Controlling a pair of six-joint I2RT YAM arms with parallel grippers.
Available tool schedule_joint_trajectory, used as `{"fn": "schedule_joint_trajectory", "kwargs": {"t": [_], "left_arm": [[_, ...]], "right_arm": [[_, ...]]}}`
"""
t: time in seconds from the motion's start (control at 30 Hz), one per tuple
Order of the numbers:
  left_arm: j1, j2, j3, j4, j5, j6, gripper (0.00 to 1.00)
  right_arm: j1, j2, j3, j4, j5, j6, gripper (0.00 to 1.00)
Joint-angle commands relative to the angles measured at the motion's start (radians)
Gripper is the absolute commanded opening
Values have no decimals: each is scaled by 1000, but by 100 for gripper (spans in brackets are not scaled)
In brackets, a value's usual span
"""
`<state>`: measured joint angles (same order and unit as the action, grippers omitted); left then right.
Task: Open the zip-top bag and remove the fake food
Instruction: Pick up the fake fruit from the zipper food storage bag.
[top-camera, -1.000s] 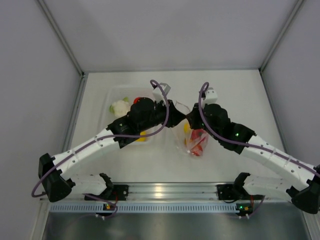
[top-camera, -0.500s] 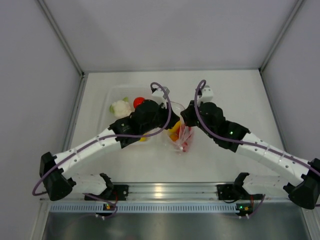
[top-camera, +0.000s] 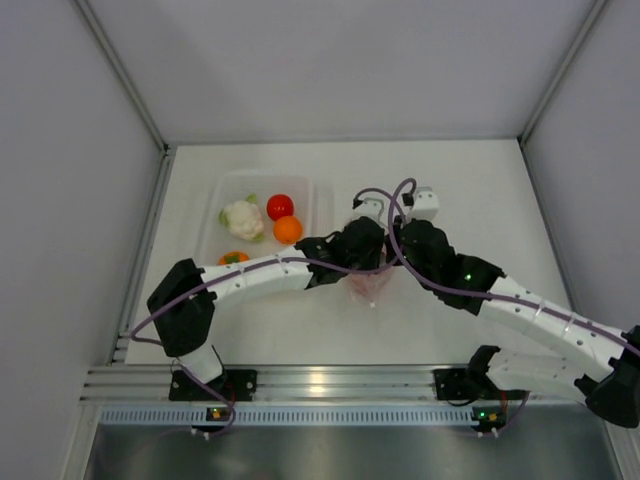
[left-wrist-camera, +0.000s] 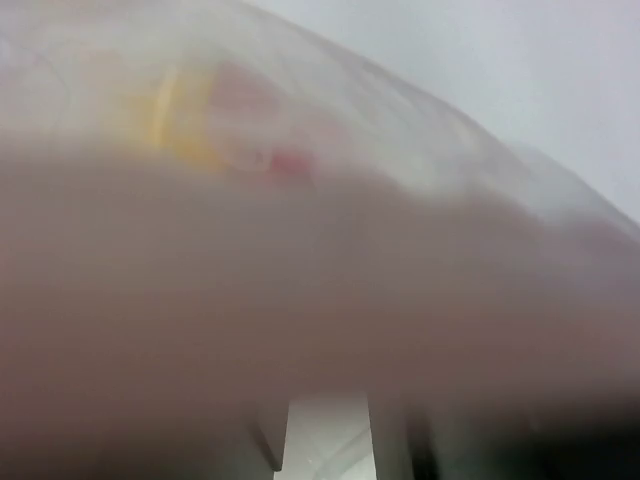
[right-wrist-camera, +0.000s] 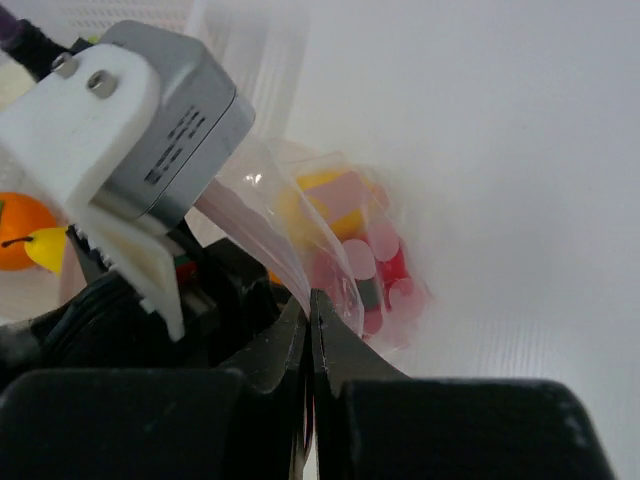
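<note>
The white surface (top-camera: 480, 200) carries a clear tray (top-camera: 312, 195) at left and, just right of it, the zip-top bag (top-camera: 370, 285) between 2 claws. The right claw (right-wrist-camera: 310, 305) is pressed together, pinching the bag's edge. The left claw (top-camera: 366, 262) is against the bag, but I cannot tell its state. Yellow and red fake food (right-wrist-camera: 320, 195) sits inside the bag. A cauliflower (top-camera: 242, 217), tomato (top-camera: 280, 206), orange (top-camera: 288, 230) and persimmon (top-camera: 233, 258) lie in the tray.
</note>
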<state>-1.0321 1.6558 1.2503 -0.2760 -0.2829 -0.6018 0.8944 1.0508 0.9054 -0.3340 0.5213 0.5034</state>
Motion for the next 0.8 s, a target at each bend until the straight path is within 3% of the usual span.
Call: {"fn": "schedule_joint_trajectory", "kwargs": {"t": [0.0, 0.3, 0.53, 0.77], "left_arm": [[4, 77, 43, 12, -81, -32, 38], [4, 193, 106, 12, -137, -58, 49], [4, 219, 156, 15, -98, -43, 69], [4, 249, 172, 92, -58, -10, 81]], "right_arm": [[5, -69, -42, -40, 43, -26, 0], [-12, -167, -132, -86, 17, -55, 0], [-23, -235, -152, -145, 40, -74, 0], [-32, -290, -172, -169, 2, -92, 0]]}}
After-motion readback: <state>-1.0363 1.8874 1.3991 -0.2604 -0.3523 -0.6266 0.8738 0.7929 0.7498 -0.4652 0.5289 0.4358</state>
